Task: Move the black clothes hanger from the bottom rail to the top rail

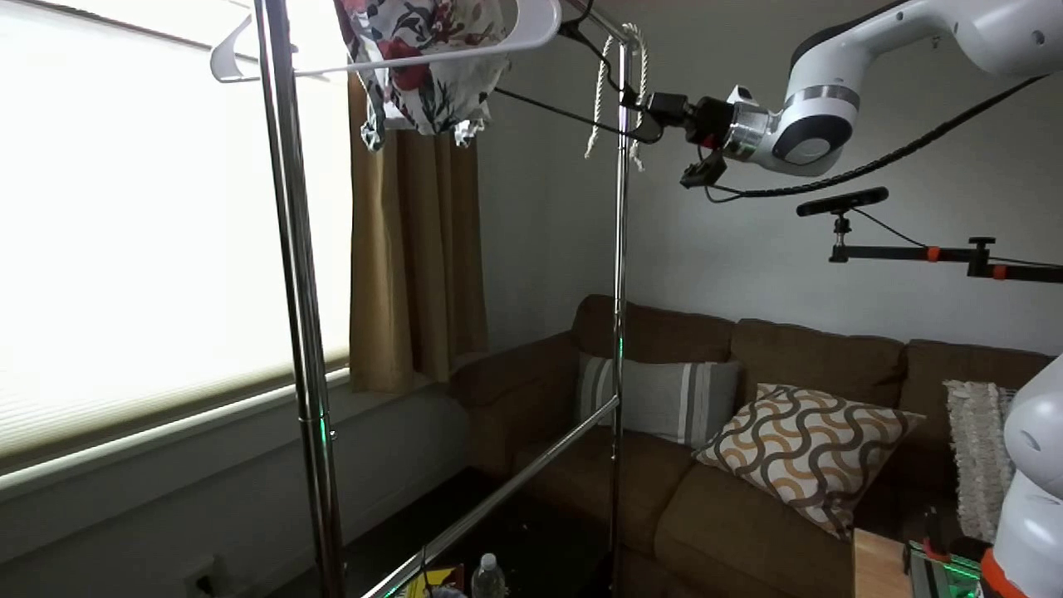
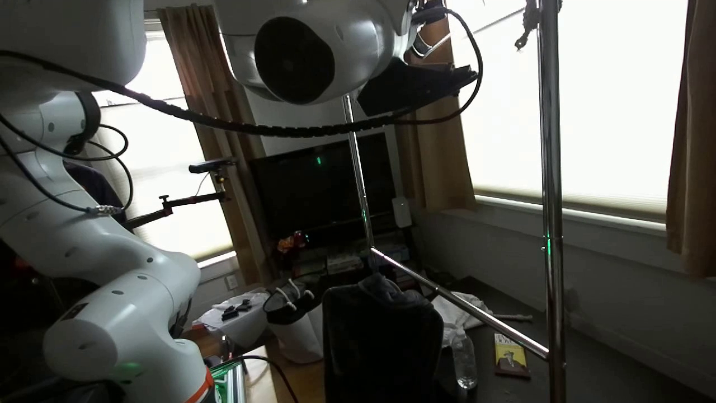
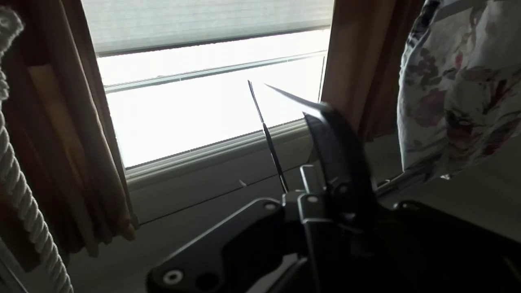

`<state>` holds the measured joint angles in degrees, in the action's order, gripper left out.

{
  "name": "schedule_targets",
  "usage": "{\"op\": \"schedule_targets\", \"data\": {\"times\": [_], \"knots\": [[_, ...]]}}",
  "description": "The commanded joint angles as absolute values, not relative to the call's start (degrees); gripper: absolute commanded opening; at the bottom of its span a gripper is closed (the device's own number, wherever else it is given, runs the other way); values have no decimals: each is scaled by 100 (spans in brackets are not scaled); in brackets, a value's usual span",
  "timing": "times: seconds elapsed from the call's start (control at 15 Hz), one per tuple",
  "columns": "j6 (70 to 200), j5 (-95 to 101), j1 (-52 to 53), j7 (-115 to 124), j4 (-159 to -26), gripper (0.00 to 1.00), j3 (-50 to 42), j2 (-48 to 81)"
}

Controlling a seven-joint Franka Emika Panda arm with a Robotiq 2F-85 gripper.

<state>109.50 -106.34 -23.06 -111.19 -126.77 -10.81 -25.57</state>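
The black clothes hanger (image 1: 558, 106) is held by my gripper (image 1: 638, 103), high up beside the rack's far pole. Its long thin bar points left toward the floral cloth, and its hook end reaches up near the top rail (image 1: 604, 22). I cannot tell whether the hook touches that rail. In the wrist view my gripper (image 3: 307, 195) is shut on the hanger (image 3: 342, 150), whose dark arms rise from the jaws. The bottom rail (image 1: 498, 497) is well below and also shows in an exterior view (image 2: 475, 312), where the arm partly hides the gripper.
A white hanger (image 1: 540, 23) with a floral cloth (image 1: 423, 75) hangs on the rack; the cloth is at right in the wrist view (image 3: 456, 93). A white rope (image 1: 600, 91) hangs by the far pole (image 1: 621, 249). The near pole (image 1: 299, 332) stands left. A sofa (image 1: 648, 498) is below.
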Motion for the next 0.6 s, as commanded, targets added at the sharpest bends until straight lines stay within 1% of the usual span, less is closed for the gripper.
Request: {"op": "schedule_targets", "data": {"times": [0.0,0.13,0.2,0.27,0.4,0.53], "knots": [[11220,-10362,-2166,-10980,-12487,2,-1101,-2408],[11362,-10348,-2097,-10972,-12494,2,-1069,-2391],[11426,-10295,-2085,-10917,-12499,33,-1071,-2376],[11461,-10303,-2060,-10912,-12508,35,-1086,-2361],[11497,-10299,-2042,-10875,-12528,47,-1139,-2352],[11375,-10323,-2078,-10879,-12586,63,-1270,-2351]]}}
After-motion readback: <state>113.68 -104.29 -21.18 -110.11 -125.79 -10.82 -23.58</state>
